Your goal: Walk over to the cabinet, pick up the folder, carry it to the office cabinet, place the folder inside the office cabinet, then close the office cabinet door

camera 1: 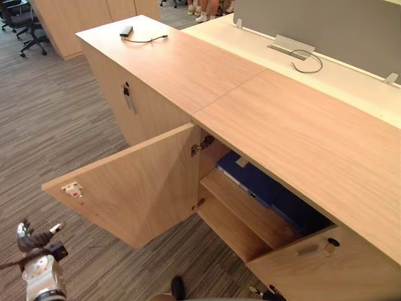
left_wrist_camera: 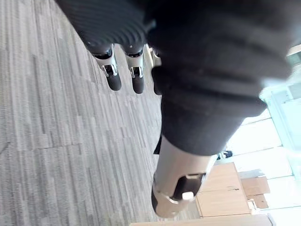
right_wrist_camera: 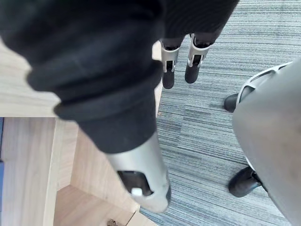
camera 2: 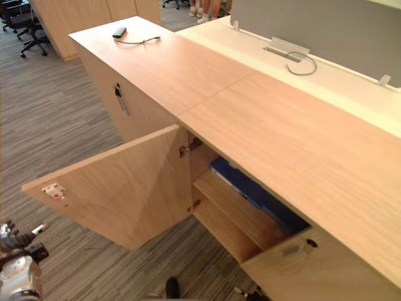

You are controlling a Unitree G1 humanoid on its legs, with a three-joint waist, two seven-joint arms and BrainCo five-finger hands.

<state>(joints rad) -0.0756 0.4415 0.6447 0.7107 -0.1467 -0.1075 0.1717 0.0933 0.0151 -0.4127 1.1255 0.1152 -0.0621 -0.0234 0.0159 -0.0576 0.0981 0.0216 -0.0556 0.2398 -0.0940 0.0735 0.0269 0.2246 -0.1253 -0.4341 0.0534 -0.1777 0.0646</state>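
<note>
left hand point(left_wrist_camera: 114, 81): at 7 o'clock, low over the carpet point(camera 1: 56, 125), fingers spread open and pointing nearly sideways, holding nothing
right hand point(right_wrist_camera: 168, 77): at 5 o'clock, close beside the cabinet point(camera 1: 301, 132), fingers spread open too, empty
swing risk: the door point(camera 1: 131, 188) stands wide open toward 8 o'clock, its free edge close to the left hand; a push close to the hinge point(camera 1: 199, 148) would likely have little leverage, and hard fingertips could slide off the flat face
clash risk: the second door point(camera 1: 338, 269) at 4 o'clock sits shut and may meet the first one's edge if that swings in carelessly
seating risk: the folder point(camera 1: 250, 177) lies flat on the upper shelf point(camera 1: 244, 210) inside the cabinet, at 4 o'clock; its front edge looks well back from the shelf lip, so it should not keep the door from closing fully
carpet: grey, finely striped, low pile
door: flat pale wood-grain panel, square edges, a small white catch point(camera 1: 72, 189) by its free corner
shelf: same pale board, thin and straight
folder: dark blue, slab-shaped, smooth cover that is probably slippery
bench point(camera 1: 338, 75): at 1 o'clock, long cream top with a looped cable point(camera 1: 307, 61) on it
</note>
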